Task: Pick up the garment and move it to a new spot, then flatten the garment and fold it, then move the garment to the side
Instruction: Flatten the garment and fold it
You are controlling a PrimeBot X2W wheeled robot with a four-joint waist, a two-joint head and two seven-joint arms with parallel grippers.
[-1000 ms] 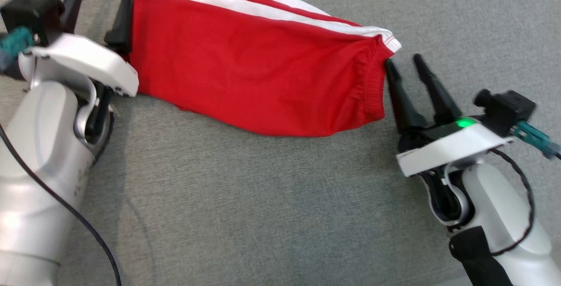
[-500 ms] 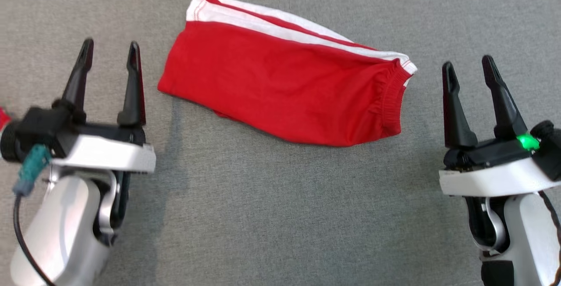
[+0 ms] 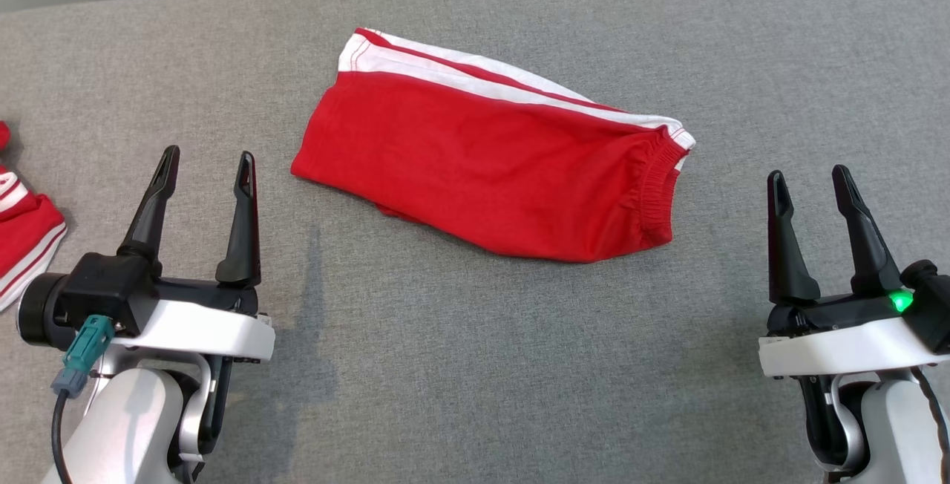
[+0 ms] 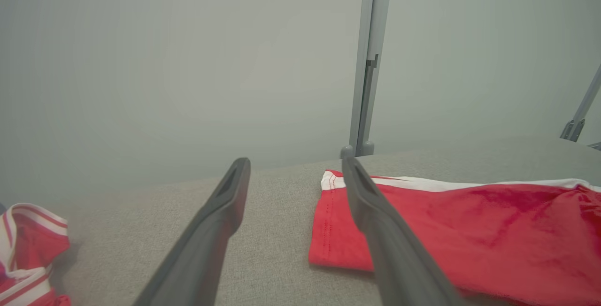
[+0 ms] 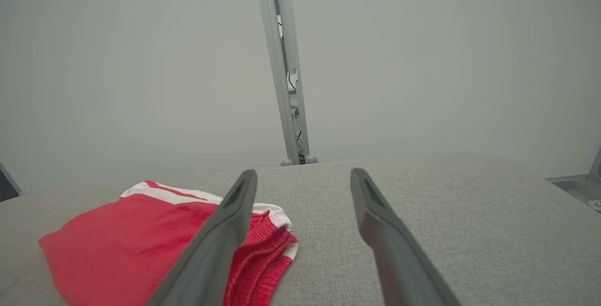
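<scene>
**Item:** red shorts (image 3: pixel 482 172), folded to a long slab. Two white stripes run along the far edge, and a gathered elastic waistband closes the end nearer the robot's right. They lie flat on the surface, at mid-width and toward its far side, skewed so that the hem end sits farther back than the waistband end. Nothing touches them.

**Left fingers** (image 3: pixel 241 224): spread wide, holding nothing. They stand near the shorts' hem end and apart from it, tips pointing away from the robot. In the left wrist view these fingers (image 4: pixel 218 224) frame the stitched hem of the shorts (image 4: pixel 469 231).

**Right fingers** (image 3: pixel 783 246): spread wide, holding nothing, and clear of the waistband end. In the right wrist view they (image 5: pixel 382 235) rise beside the bunched waistband of the shorts (image 5: pixel 136 240). A green light (image 3: pixel 900 300) glows on that wrist.

**Second garment** (image 3: pixel 22 239): red with white stripes, crumpled at the surface's left edge, well apart from the shorts. It also shows in the left wrist view (image 4: pixel 28 249).

**Surface** (image 3: pixel 475 365): grey woven cloth, even and taut, carrying faint shadows beside the left arm.

**Room:** a plain pale grey wall (image 4: pixel 188 62) stands behind the surface. A grey metal post (image 4: pixel 368 62) rises from the far edge, seen again in the right wrist view (image 5: pixel 286 85) with a thin wire along it. A slanted metal strut (image 4: pixel 580 109) stands at the far right.
</scene>
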